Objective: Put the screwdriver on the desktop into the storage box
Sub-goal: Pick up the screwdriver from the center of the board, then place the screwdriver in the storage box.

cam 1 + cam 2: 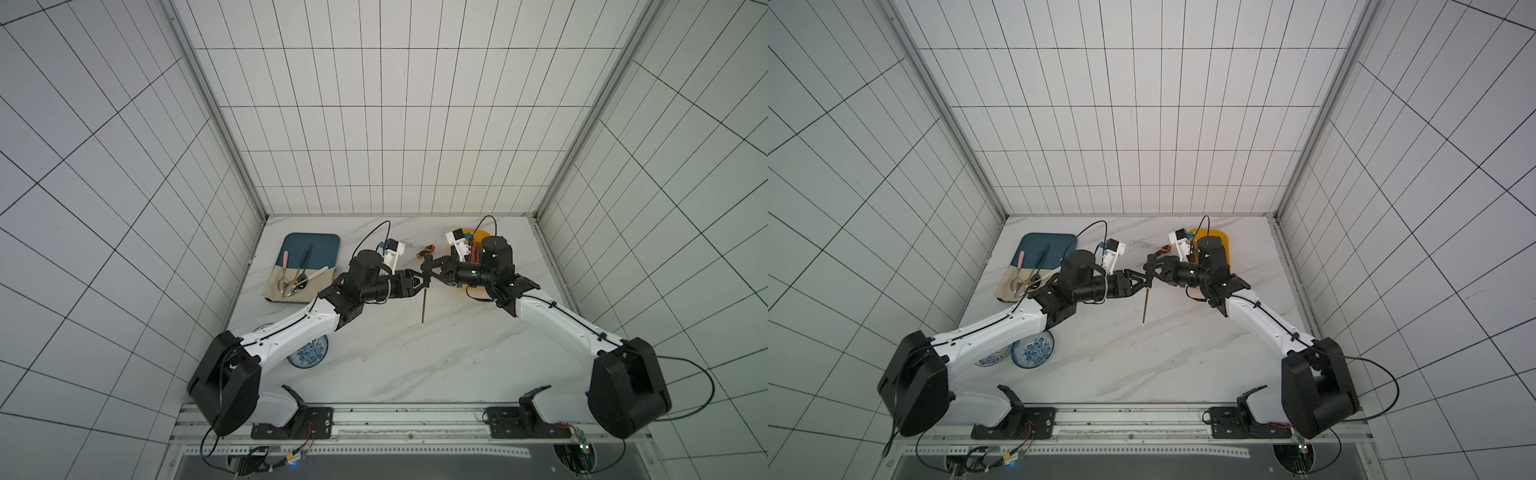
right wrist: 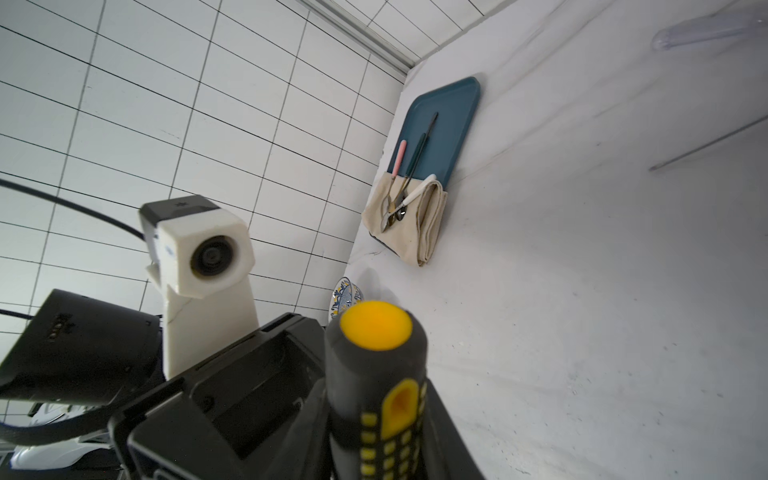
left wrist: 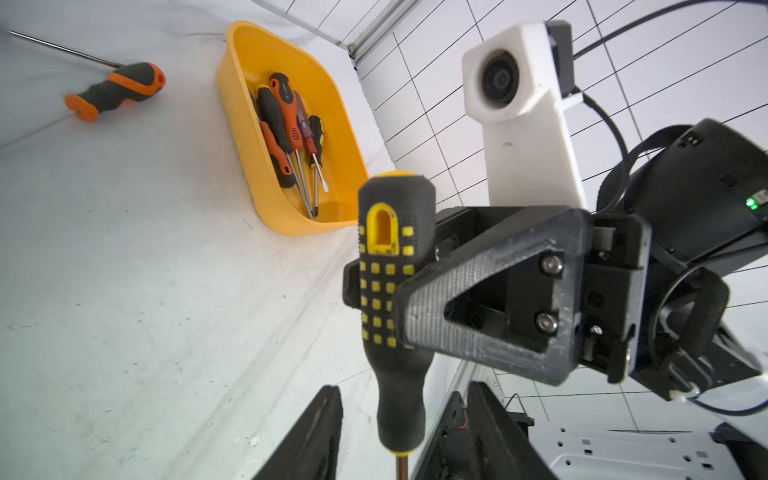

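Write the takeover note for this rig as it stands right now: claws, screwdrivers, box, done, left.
Left claw: open, fingers either side of the black-and-yellow screwdriver, not gripping.
Right claw: shut on its handle, holding it in the air above the desktop.
Done: several screwdrivers lie in the storage box.
Left: put the held one in the box, then the orange-and-black screwdriver lying on the desktop near it.

Both top views look steeply down from high above, sharing the whole desktop [image 1: 415, 365]; each wrist camera rides well above it, looking mostly across; the two face one another across the black-and-yellow screwdriver [image 3: 376, 291], seemingly very near, its handle blurred in the right wrist view.
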Controlling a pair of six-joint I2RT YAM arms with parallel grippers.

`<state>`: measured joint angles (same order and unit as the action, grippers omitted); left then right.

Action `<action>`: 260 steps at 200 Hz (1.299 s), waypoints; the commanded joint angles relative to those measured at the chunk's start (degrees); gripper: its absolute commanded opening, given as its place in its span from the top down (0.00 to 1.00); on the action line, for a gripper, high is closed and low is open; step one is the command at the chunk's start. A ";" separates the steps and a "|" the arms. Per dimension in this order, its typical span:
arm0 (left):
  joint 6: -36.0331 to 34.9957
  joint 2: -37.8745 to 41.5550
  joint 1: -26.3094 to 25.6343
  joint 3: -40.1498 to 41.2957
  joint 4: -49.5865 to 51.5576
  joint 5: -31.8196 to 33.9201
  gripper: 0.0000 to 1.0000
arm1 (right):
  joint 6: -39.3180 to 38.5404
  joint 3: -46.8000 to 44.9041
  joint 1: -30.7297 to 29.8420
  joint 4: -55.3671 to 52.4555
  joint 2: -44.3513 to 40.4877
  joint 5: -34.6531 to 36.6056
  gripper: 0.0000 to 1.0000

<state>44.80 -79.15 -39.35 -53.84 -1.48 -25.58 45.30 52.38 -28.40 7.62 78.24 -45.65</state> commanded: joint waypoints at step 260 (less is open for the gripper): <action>0.91 19.33 5.05 8.54 30.27 14.80 0.40 | -29.07 62.01 16.65 -53.78 47.38 45.00 0.82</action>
<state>45.56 -59.16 -34.65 -45.52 28.53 -10.17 18.35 111.09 -11.62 -44.49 124.20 -2.48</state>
